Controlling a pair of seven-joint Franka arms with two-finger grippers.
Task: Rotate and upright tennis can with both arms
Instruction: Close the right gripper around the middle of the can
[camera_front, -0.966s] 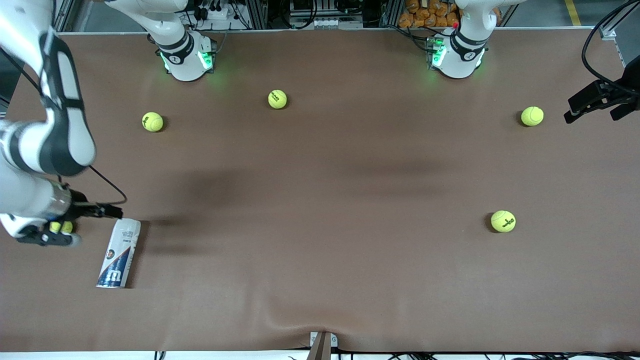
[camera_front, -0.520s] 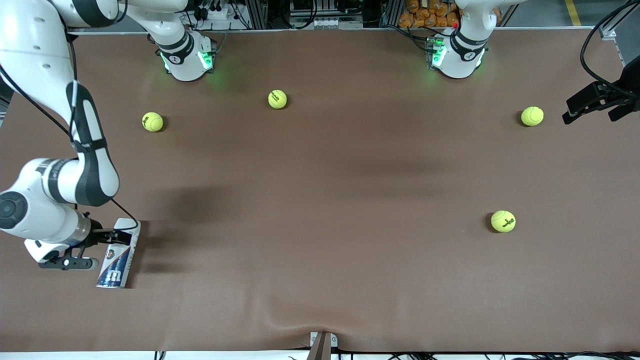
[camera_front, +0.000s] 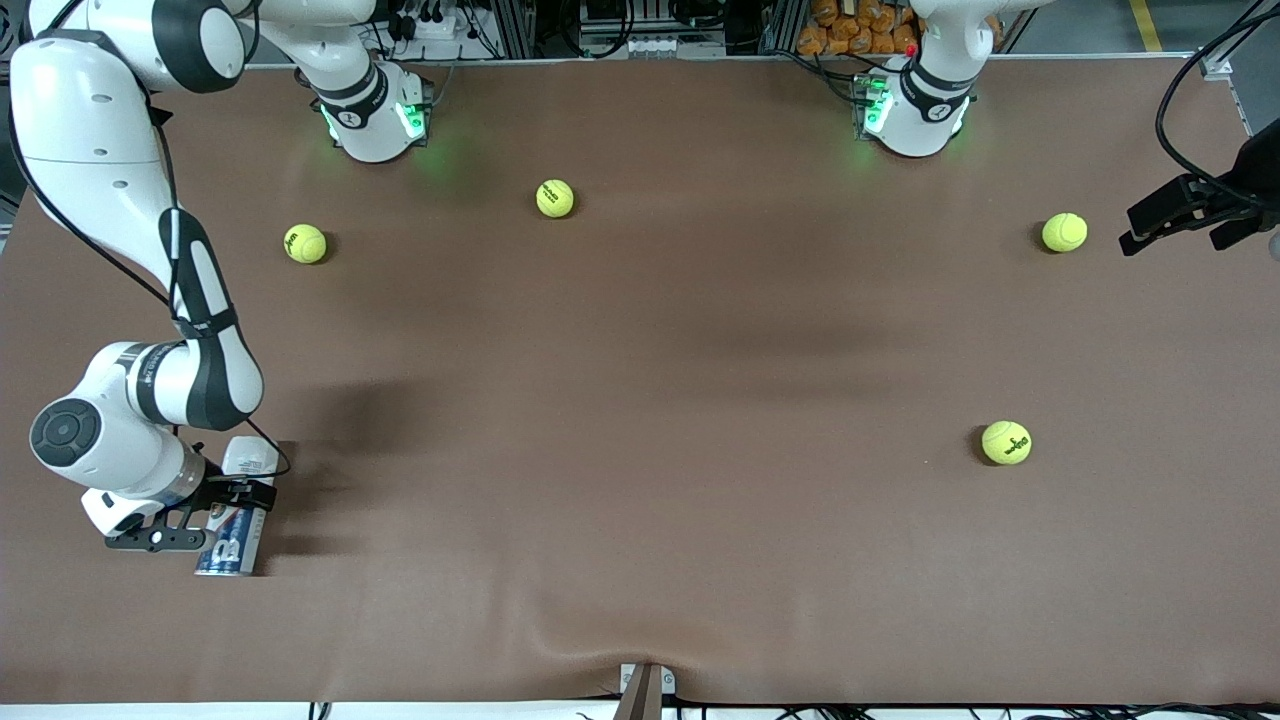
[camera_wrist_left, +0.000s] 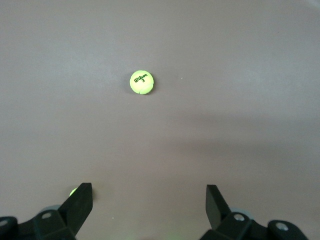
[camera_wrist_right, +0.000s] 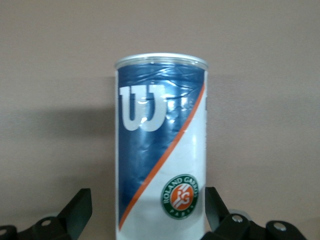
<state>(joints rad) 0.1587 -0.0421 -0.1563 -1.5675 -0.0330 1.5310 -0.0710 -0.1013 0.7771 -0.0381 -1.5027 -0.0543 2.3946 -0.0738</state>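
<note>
Tennis can (camera_front: 232, 508), a slim clear-plastic cylinder with a white and dark-blue "W" label, lies on its side on the brown table (camera_front: 640, 400) at the right arm's end, about 8 o'clock from table centre. My right gripper (camera_front: 218, 512) straddles it, fingers wide, not clamping. My left gripper (camera_front: 1190, 212) waits, wide, over a yellow-green tennis ball (camera_wrist_left: 141, 82) at 2 o'clock.

I see a shiny plastic tennis can (camera_wrist_right: 161, 150) with a smooth blue-and-white label and silvery metal rim. Fuzzy yellow-green tennis balls (camera_front: 1006, 442) sit on matt brown cloth (camera_front: 640, 400). Glossy white arms (camera_front: 95, 140).
</note>
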